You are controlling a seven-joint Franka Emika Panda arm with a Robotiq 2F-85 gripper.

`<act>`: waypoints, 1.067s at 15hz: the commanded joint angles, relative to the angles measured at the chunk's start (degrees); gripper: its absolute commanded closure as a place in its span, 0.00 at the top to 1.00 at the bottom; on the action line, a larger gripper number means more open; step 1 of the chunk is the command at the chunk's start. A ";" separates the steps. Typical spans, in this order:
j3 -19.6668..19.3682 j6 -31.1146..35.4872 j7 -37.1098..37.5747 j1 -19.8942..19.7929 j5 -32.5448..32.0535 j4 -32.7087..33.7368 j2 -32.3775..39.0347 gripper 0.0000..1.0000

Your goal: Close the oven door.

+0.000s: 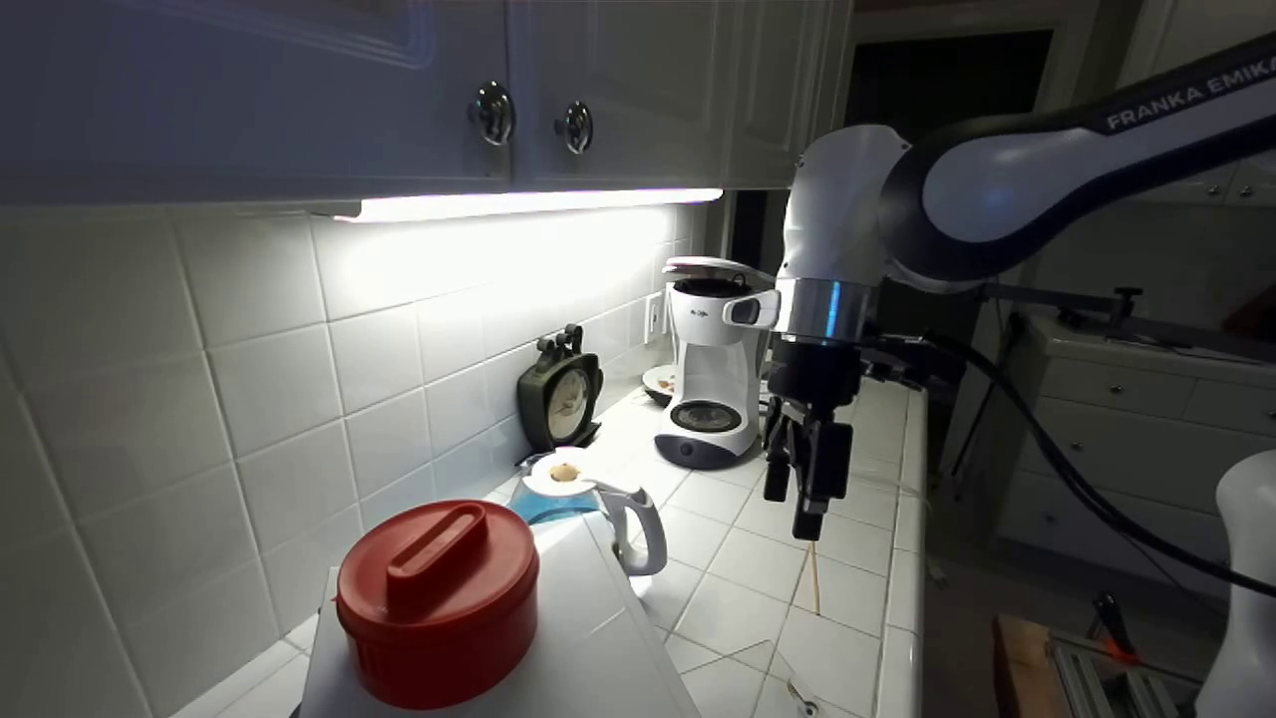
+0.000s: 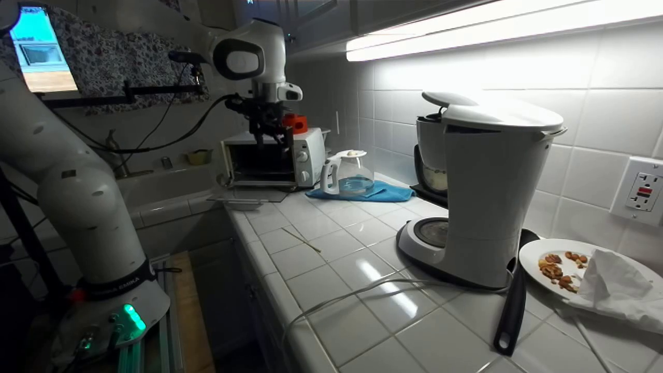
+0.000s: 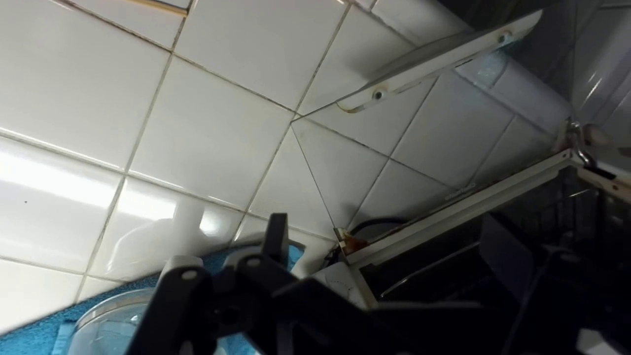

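The white toaster oven stands on the counter, and its top also shows in an exterior view. Its glass oven door is folded down and open, lying out over the tiles at about counter level. In the wrist view the clear door shows with its pale handle bar at the outer edge. My gripper is open and empty, its fingers spread apart. In one exterior view the gripper points down in front of the oven's dark opening, above the door.
A red lidded container sits on the oven. A glass carafe on a blue towel stands beside it. A white coffee maker stands farther along the counter. A thin stick lies on the tiles. Cabinets hang above.
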 commanded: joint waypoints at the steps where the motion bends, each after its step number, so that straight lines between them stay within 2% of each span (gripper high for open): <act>1: -1.67 1.21 -6.39 1.36 4.90 -0.82 0.45 1.00; 8: -2.92 0.32 -15.08 1.35 10.45 -1.56 1.36 1.00; 16: -3.60 1.38 -18.67 0.41 13.09 -3.13 2.13 1.00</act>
